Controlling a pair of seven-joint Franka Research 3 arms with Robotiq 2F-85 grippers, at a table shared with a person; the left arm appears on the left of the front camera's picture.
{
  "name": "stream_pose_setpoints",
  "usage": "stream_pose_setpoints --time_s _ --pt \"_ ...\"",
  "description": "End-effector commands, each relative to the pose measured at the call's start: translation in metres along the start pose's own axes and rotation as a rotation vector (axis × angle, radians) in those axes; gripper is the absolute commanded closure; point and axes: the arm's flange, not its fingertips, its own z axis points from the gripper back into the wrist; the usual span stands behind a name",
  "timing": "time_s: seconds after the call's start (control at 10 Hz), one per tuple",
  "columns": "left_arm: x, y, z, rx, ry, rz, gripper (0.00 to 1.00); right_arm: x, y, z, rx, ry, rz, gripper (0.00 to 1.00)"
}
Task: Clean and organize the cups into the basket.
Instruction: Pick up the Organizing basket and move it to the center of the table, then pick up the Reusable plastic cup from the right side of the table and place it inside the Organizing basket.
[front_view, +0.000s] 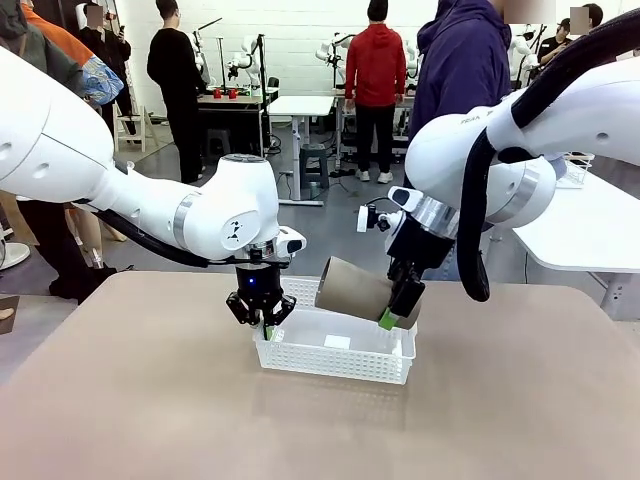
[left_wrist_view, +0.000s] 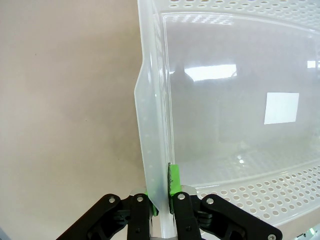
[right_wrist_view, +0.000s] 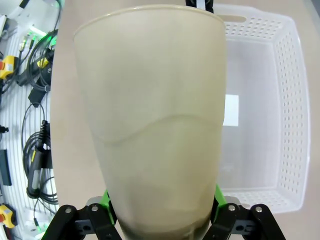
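The white lattice basket (front_view: 335, 357) sits mid-table. My left gripper (front_view: 262, 322) is shut on the basket's left end wall; the left wrist view shows the green pads (left_wrist_view: 173, 180) pinching that thin wall (left_wrist_view: 152, 150) from both sides. My right gripper (front_view: 398, 310) is shut on a tan-brown paper cup (front_view: 355, 290), held on its side and tilted just above the basket's right half, mouth toward picture left. In the right wrist view the cup (right_wrist_view: 155, 120) rises between my fingers, with the basket (right_wrist_view: 295, 100) below and to the right. The basket's floor holds only a white label (left_wrist_view: 281, 108).
The brown tabletop (front_view: 150, 400) spreads wide around the basket. A person in a dark blue hoodie (front_view: 460, 60) stands at the far side. Cables and a stop button (right_wrist_view: 10, 215) lie beside the table in the right wrist view.
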Motion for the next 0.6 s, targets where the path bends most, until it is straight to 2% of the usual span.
stream_pose_setpoints --time_s 0.0,0.2,0.3,0.5 --pt "0.0 0.001 -0.001 0.005 0.0 -0.004 1.0 -0.002 0.004 0.005 0.003 0.001 -0.004 0.21" --pt "0.0 0.001 -0.001 0.005 0.0 -0.004 1.0 0.0 0.001 0.002 -0.001 0.0 0.001 0.21" --pt "0.0 0.001 -0.001 0.005 0.0 -0.004 1.0 0.014 0.001 -0.011 -0.065 0.102 -0.008 0.21" --pt "0.0 0.001 -0.001 0.005 0.0 -0.004 1.0 0.027 -0.007 -0.031 -0.107 0.186 -0.035 0.21"
